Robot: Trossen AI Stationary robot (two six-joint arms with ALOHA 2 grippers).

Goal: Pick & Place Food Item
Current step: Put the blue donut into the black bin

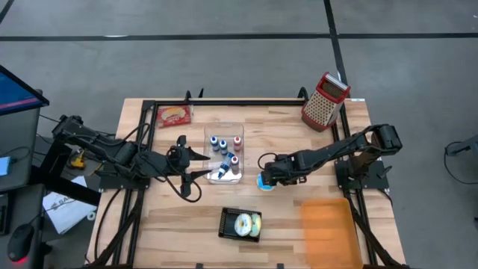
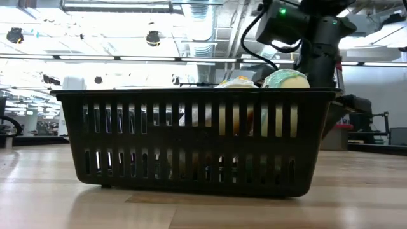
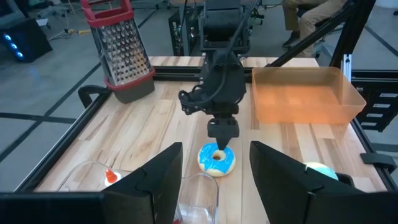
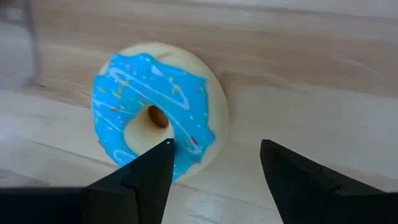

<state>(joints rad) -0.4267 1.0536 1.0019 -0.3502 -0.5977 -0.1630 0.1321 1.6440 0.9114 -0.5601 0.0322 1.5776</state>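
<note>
A donut with blue icing (image 4: 155, 118) lies flat on the wooden table (image 1: 179, 217), right of the clear tray; it also shows in the high view (image 1: 264, 183) and the left wrist view (image 3: 216, 159). My right gripper (image 4: 214, 155) points down over it, open. One finger stands over the iced ring beside the hole, the other beyond the donut's rim. My left gripper (image 3: 216, 180) is open and holds nothing. It stays level at the left side of the clear tray (image 1: 224, 157) of small bottles. My right gripper comes at the donut from above, pointing down. One fingertip (image 4: 163, 152) is over the iced ring next to the hole and the other (image 4: 273, 155) is outside the rim. Whether either finger touches the donut, I cannot tell.
A black slotted basket (image 1: 240, 224) with food items stands near the front edge and fills the low view (image 2: 191, 140). An orange bin (image 1: 325, 224) sits at the front right. A metal grater (image 1: 325, 101) stands at the back right, a red packet (image 1: 173, 114) at the back left.
</note>
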